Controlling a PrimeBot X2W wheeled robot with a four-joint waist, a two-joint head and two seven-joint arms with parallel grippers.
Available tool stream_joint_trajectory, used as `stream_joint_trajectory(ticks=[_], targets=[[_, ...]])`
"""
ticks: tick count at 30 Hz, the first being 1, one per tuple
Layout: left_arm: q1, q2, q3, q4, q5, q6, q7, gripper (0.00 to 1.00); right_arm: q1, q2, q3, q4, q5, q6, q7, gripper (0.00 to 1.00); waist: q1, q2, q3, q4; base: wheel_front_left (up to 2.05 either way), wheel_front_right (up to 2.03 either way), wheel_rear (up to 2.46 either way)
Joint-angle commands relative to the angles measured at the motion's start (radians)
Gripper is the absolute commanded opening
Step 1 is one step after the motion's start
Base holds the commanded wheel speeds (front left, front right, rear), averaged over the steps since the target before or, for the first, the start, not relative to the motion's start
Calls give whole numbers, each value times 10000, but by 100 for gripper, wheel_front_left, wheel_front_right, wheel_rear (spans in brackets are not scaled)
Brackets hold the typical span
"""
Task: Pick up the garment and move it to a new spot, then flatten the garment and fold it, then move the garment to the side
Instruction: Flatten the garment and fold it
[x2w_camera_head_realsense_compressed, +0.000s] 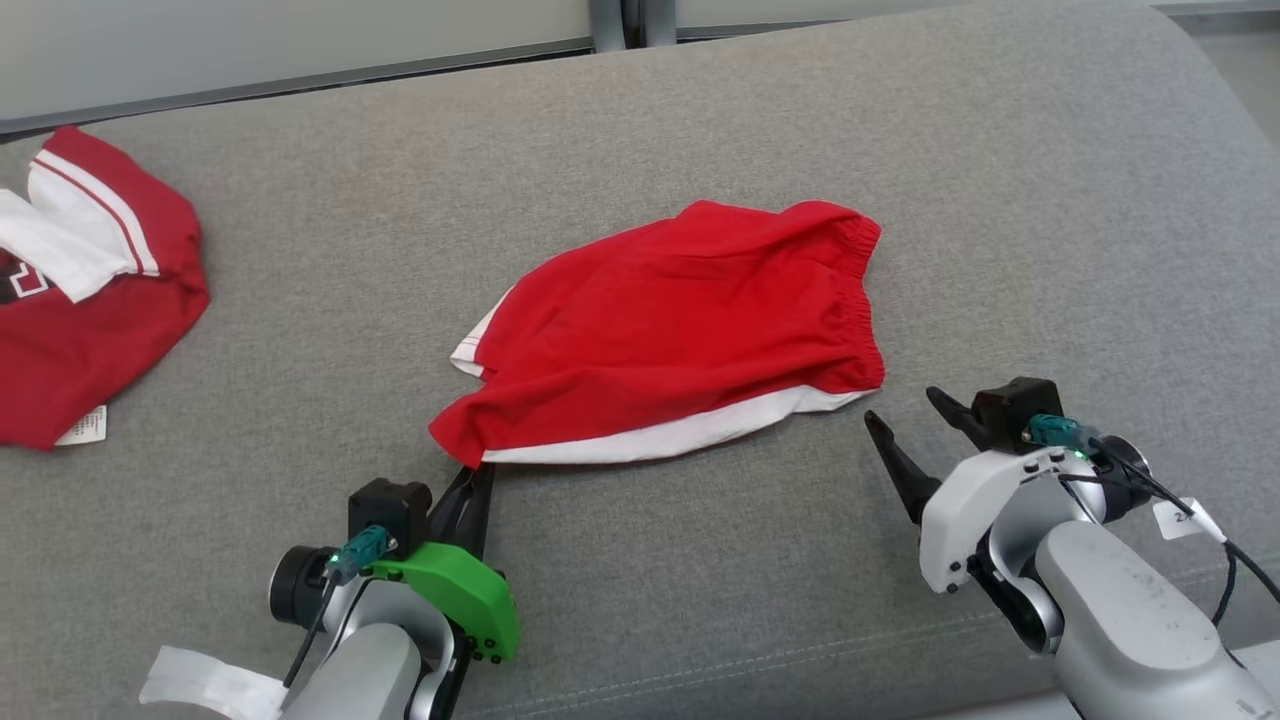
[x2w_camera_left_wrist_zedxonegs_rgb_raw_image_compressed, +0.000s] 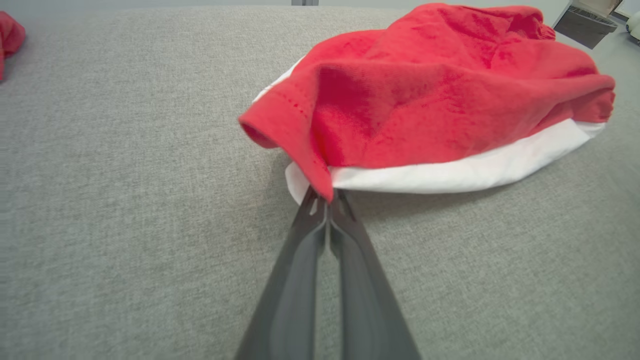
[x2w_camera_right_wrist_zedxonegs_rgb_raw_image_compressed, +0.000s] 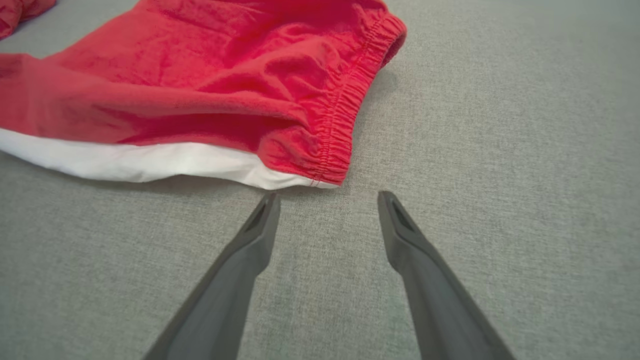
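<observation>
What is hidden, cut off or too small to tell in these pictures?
- Left wrist view: the hem of the shorts covers the tips of the left hand, so how much cloth it pinches is hidden.
- Head view: the other garment is cut off by the left edge; its label is too small to read.

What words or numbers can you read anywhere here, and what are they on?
Nothing here reads clearly.
white label on the red and white jersey: print too small to read.
black and white mark on that jersey: cut off at the picture's edge, unreadable.
white tag at the lower right of the head view: dark marks, too blurred to read.
red shorts: no writing shows.
</observation>
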Motion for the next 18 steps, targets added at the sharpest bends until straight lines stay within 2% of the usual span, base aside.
stream_joint_trajectory(ticks=[1,5,12,18], targets=[[25,-19,18,-44,91,-13,-30,0,-220,-81,134,173,51,-3,-109,100,0,-1,44,163,0,0,0],[-93,-109,-50,-116,235,-71,-29,0,-877,-170,963,1246,163,-3,-415,100,0,-1,140,374,0,0,0],[-246,-230,-184,-94,377,-155,-29,0,-1776,36,1896,2893,913,-3,-804,100,0,-1,237,597,0,0,0],[-246,-283,-226,1,441,-213,-29,0,-2282,255,2502,3764,1588,-3,-1222,100,0,-1,215,621,0,0,0]])
